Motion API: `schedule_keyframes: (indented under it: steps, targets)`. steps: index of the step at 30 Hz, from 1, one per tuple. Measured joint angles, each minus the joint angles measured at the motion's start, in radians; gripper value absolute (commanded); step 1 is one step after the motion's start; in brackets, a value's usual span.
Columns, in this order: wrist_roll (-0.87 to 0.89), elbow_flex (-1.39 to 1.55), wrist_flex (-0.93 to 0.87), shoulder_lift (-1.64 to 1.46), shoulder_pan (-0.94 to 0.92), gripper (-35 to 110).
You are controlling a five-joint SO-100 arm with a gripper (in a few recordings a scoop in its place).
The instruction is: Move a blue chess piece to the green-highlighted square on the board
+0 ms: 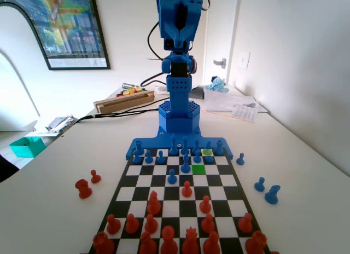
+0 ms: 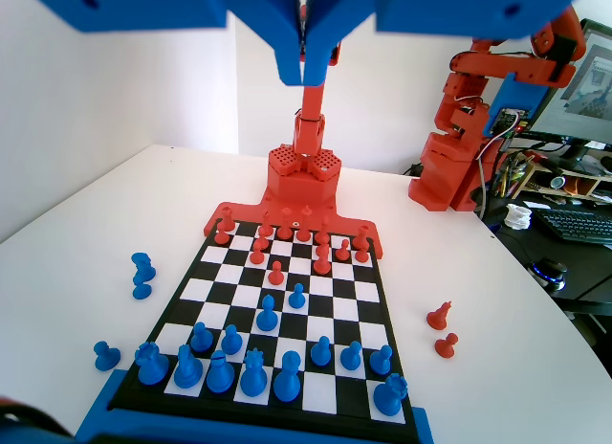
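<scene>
The board point(image 1: 164, 180) lies in front of the blue arm's base. The green-highlighted square point(image 1: 198, 169) is bare, in the third rank from the arm and right of centre in the fixed view. A paler yellow-green square point(image 1: 207, 152) lies diagonally behind it, with a blue pawn point(image 1: 209, 157) at it. Other blue pawns stand close by: one point(image 1: 186, 167) just left of the green square, one point(image 1: 172, 178) further forward. My gripper point(image 1: 179, 24) point(image 2: 306, 69) is raised high above the arm's end of the board. Its jaws are shut together and hold nothing.
Red pieces point(image 1: 153, 205) crowd the near end in the fixed view. Off the board lie loose blue pieces point(image 1: 266, 190) at the right and two red ones point(image 1: 87, 184) at the left. A teal tray point(image 1: 26, 146), a box and papers sit further back on the table.
</scene>
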State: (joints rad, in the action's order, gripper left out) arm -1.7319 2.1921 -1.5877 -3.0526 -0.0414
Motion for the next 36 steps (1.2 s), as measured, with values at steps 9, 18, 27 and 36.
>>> schedule_keyframes:
  steps: [9, 18, 27, 36]
  targets:
    - [0.000, 0.000, 0.000, 0.000, 0.000, 1]
    - [0.000, 0.000, 0.000, 0.000, 0.000, 1]
    - [0.000, 0.000, 0.000, 0.000, 0.000, 2]
    - [0.000, 0.000, 0.000, 0.000, 0.018, 1]
